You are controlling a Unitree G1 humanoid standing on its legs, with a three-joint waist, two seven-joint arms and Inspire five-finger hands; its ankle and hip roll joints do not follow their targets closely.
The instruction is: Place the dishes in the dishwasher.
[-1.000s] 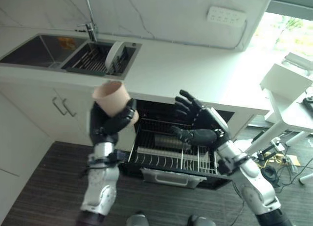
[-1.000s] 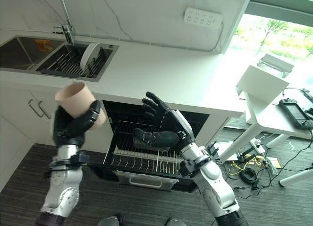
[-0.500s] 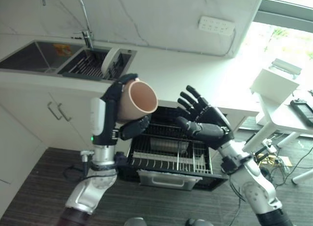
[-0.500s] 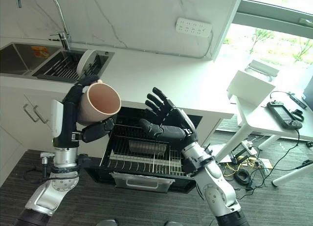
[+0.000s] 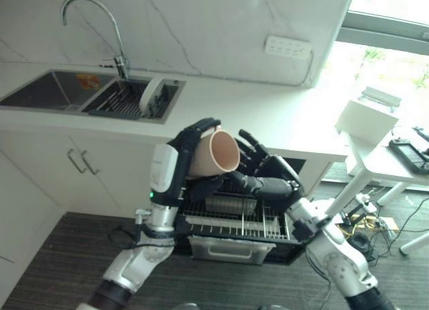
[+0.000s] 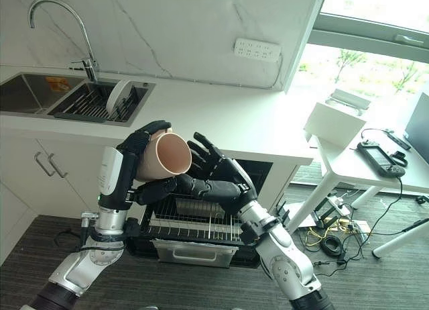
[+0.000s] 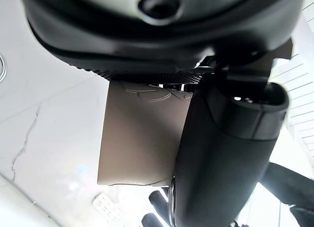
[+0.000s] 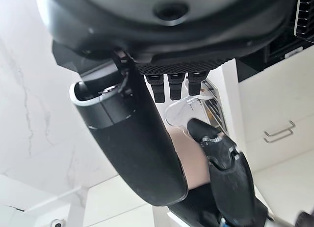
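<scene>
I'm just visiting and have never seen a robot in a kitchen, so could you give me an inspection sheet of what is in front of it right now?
Surface: white countertop, bare part seen.
Job's things: beige ceramic cup, held up tilted, mouth toward the right hand; open dishwasher with pulled-out wire rack below; white plate standing in the sink rack.
Clutter: nothing seen on the counter.
Hands: left hand curled round the cup; right hand open, fingers spread beside the cup's mouth.
Cables: a tangle on the floor under the white side table.
Surroundings: chrome tap, wall sockets, window.
</scene>
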